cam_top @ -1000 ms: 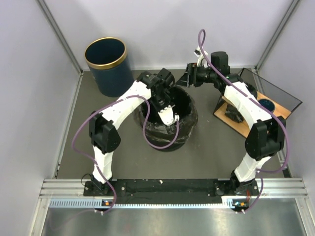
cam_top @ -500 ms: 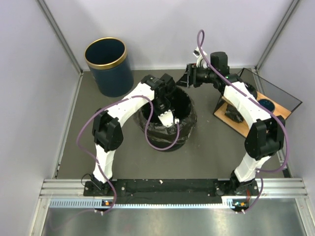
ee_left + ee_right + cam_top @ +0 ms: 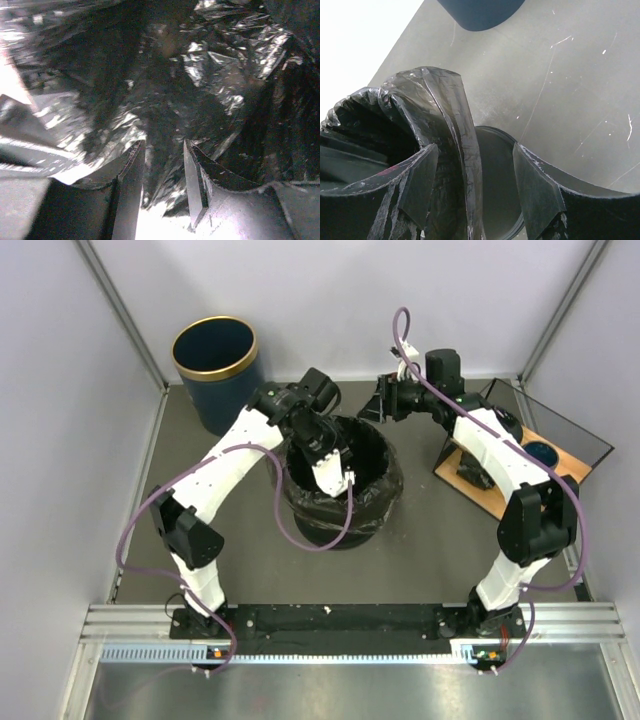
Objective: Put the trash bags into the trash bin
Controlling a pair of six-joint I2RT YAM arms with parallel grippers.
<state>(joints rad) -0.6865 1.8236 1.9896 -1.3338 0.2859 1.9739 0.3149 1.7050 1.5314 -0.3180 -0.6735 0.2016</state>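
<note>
Crinkly glossy trash bags [image 3: 340, 515] are enclosing the parted left tool [image 3: 163, 160]. The parted right tool [image 3: 475, 160] is straddling a fold, trash bin [image 3: 235, 400] beyond.

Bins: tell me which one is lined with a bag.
The centre bin, wrapped in the glossy black trash bag; the navy gold-rimmed bin at back left stands bare.

trash bags [image 3: 335, 525]: glossy, crinkled plastic film. trash bin [image 3: 238, 400]: matt, shiny gold rim. table [image 3: 570, 75]: matt, scratched.
</note>
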